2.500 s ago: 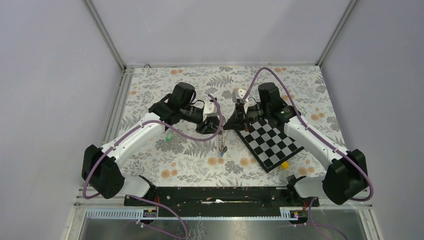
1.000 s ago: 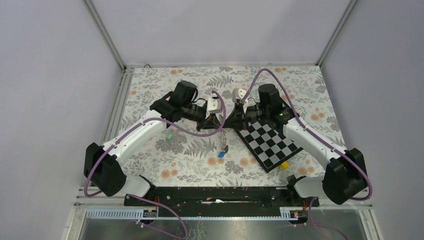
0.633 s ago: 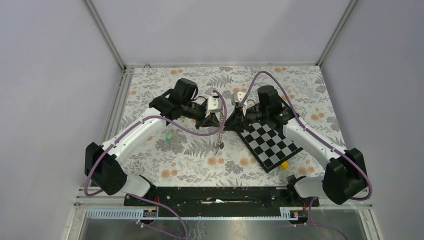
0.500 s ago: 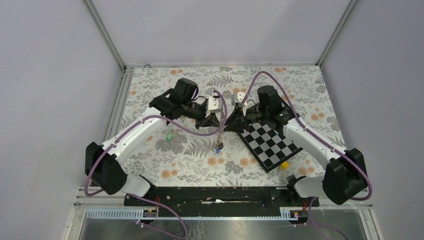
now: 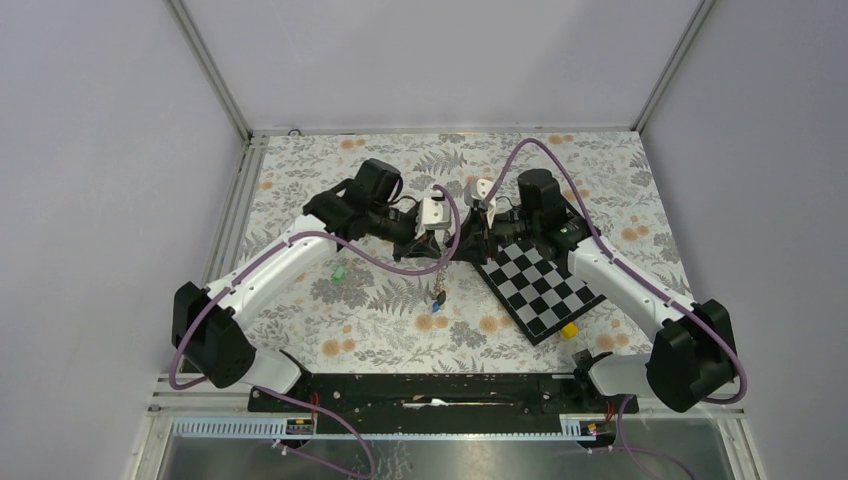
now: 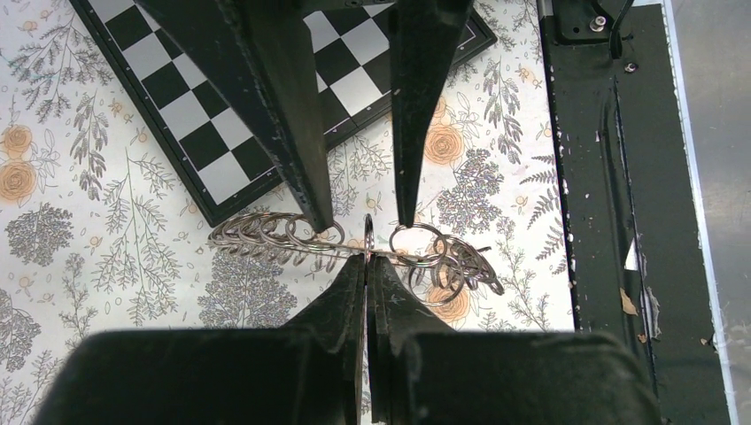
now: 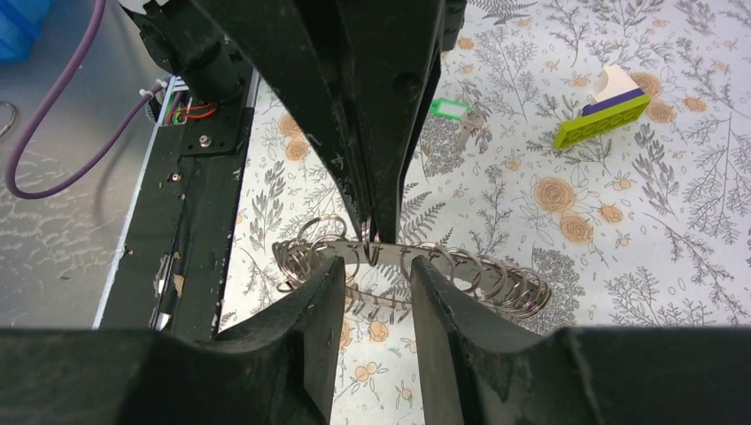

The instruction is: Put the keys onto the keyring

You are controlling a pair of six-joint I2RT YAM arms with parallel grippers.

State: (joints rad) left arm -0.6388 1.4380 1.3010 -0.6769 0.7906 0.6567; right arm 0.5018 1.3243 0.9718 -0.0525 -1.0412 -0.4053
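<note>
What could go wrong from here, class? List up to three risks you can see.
1. The left gripper pinches what looks like one thin ring of the keyring at its tips, so the dangling keyring could slip out and drop.
2. The open right gripper straddles the keyring right beside those tips, so closing might knock them or jolt the keyring loose.

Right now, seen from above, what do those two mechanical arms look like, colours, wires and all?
The left arm and right arm match: white shells on the long sections, bulky black joints and black bases. A purple cable loops loosely along each. Near each tip sits a small white block, and the jaws are two slim black blades tapering to points.
</note>
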